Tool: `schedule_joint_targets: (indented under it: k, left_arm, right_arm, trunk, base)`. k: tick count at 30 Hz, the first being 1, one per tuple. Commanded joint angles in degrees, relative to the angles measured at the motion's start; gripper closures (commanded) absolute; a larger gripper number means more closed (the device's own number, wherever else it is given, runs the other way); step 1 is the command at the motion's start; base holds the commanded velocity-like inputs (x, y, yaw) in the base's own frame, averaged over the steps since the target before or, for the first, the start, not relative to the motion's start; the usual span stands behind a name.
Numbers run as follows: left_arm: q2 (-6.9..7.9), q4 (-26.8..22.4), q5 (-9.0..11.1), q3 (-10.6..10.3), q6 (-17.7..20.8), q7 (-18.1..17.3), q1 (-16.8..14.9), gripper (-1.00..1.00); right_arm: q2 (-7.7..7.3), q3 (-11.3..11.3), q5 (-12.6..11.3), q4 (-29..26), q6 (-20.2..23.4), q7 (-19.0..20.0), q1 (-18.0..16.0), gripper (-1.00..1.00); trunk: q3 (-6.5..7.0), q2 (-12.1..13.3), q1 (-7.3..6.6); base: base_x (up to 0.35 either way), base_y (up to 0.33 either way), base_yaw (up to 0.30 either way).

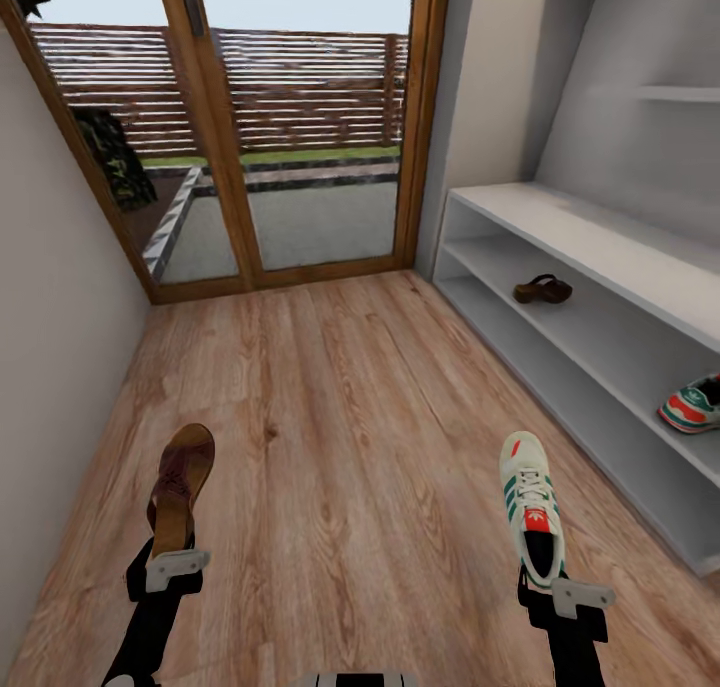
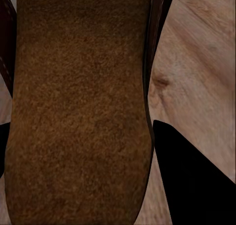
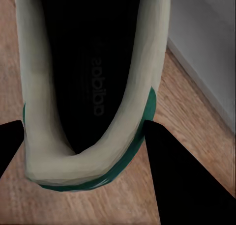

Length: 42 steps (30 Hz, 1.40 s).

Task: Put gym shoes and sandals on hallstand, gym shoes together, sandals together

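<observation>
1. Left gripper [image 1: 172, 564] is closed on the heel end of a dark maroon-brown sandal [image 1: 180, 487], which points away from the robot above the corridor floor [image 1: 340, 447].
2. Seen from the left wrist, the sandal's tan cork-coloured footbed [image 2: 78, 112] runs between the two black fingers [image 2: 191, 176], with wood planks showing beside it.
3. Right gripper [image 1: 560, 592] is clamped on the heel of a cream-white gym shoe [image 1: 532, 505] with green side stripes and a red-orange tongue label, toe pointing forward.
4. From the right wrist, the dark opening of that shoe [image 3: 88, 77] and its green-trimmed heel sit between the black fingers [image 3: 191, 185]; the pale base of the rack shows beside the floor.
5. On the robot's right stands the hallstand [image 1: 560, 222], a pale-grey unit with long open shelves.
6. A second sandal [image 1: 542, 289] lies on the hallstand's upper open shelf, toward the far end.
7. A second gym shoe [image 1: 692, 405] rests on the same shelf, nearer the robot, well apart from that sandal and partly cut by the picture edge.
8. Beyond the floor, a wood-framed glass door [image 1: 300, 127] looks out on a slatted fence [image 1: 300, 87].
</observation>
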Motion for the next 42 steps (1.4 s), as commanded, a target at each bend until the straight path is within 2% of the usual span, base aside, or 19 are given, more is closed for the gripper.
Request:
schedule_joint_targets:
  k: [1, 19, 32, 42]
  left_arm:
    - [0.0, 0.0, -0.1, 0.0, 0.0, 0.0, 0.0, 1.0]
    - [-0.04, 0.1, -0.1, 0.0, 0.0, 0.0, 0.0, 1.0]
    - [-0.01, 0.2, -0.1, 0.0, 0.0, 0.1, 0.0, 1.0]
    - [-0.01, 0.2, -0.1, 0.0, 0.0, 0.1, 0.0, 1.0]
  right_arm:
    - [0.0, 0.0, -0.1, 0.0, 0.0, 0.0, 0.0, 1.0]
    - [0.0, 0.0, -0.1, -0.2, 0.0, 0.0, 0.0, 1.0]
    - [0.07, 0.1, -0.1, -0.3, 0.0, 0.0, 0.0, 1.0]
    - [0.03, 0.2, -0.1, -0.2, 0.0, 0.0, 0.0, 1.0]
  trunk:
    - [0.03, 0.0, 0.0]
    - [0.49, 0.0, 0.0]
    - [0.58, 0.0, 0.0]
    - [0.58, 0.0, 0.0]
  base:
    - [0.0, 0.0, -0.276]
    - [0.0, 0.0, -0.268]
    - [0.0, 0.0, -0.078]
    - [0.0, 0.0, -0.21]
